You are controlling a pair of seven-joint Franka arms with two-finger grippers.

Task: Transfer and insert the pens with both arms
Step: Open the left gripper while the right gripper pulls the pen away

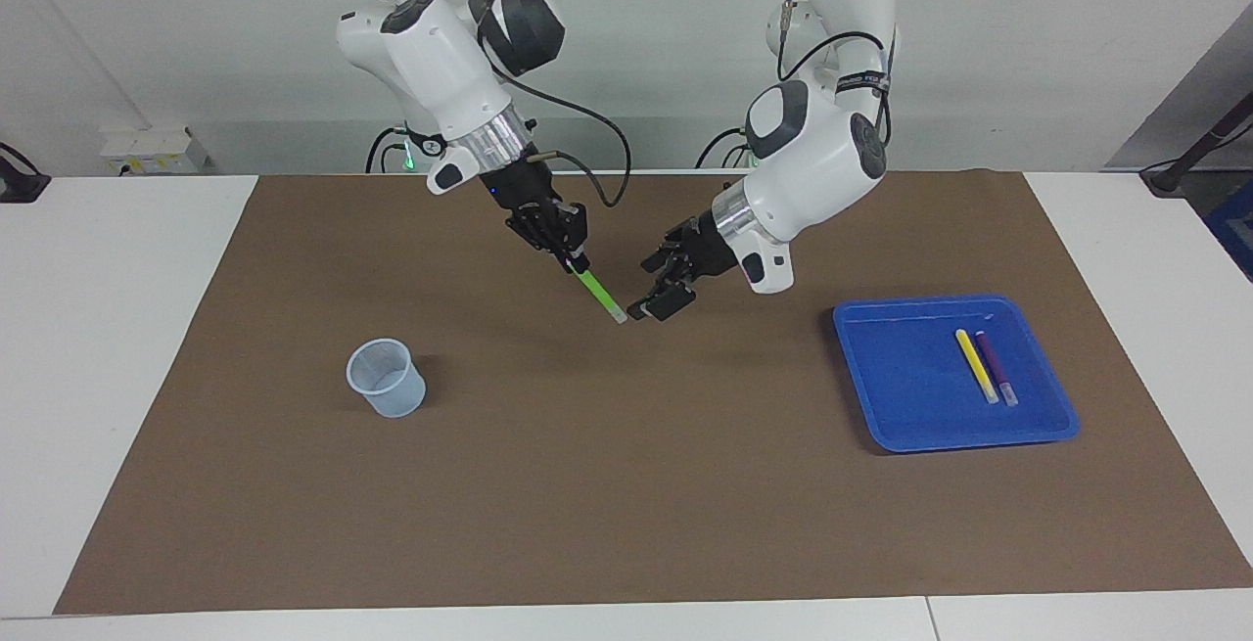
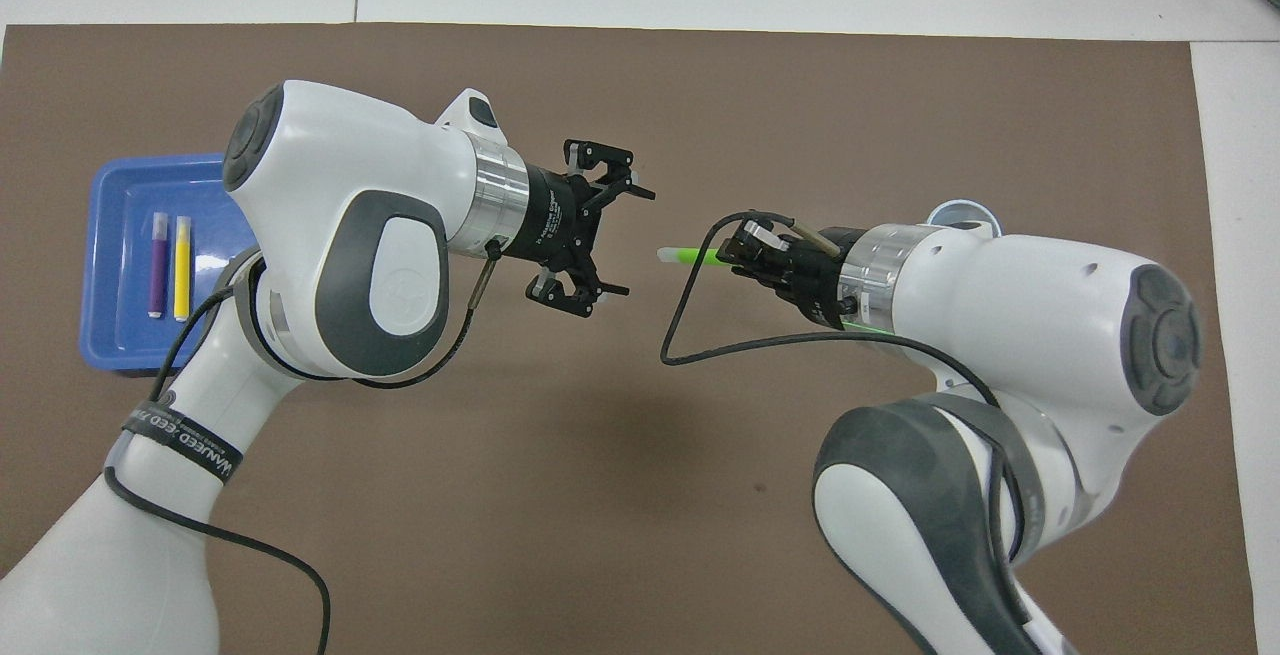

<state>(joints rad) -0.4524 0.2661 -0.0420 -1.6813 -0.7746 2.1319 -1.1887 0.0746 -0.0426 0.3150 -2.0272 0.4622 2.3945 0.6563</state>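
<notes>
Right gripper (image 1: 571, 259) — raised over the middle of the brown mat (image 1: 626, 524), fingers clamped on the upper end of the green marker pen (image 1: 599, 295). The pen slants down and away from the gripper, its pale tip pointing toward the left gripper; in the overhead view the pen (image 2: 690, 256) juts out of the right gripper (image 2: 738, 251) toward the left one.

Left gripper (image 1: 654, 297) — raised over the mat, just beside the green pen's pale tip, fingers spread apart with nothing between them. The overhead view shows its two fingers (image 2: 612, 163) wide open, facing the pen's tip across a gap; the left gripper (image 2: 600, 235) holds nothing.

Yellow marker pen (image 1: 976, 365) — lying flat in the blue tray (image 1: 881, 367), toward the left arm's end of the table, well apart from both grippers.

Dark purple marker pen (image 1: 995, 367) — lying in the same tray, side by side with the yellow one and parallel to it.

Translucent plastic cup (image 1: 386, 378) — upright on the mat toward the right arm's end, below and to the side of the right gripper, well apart from the pen it carries; the rim is open upward.
</notes>
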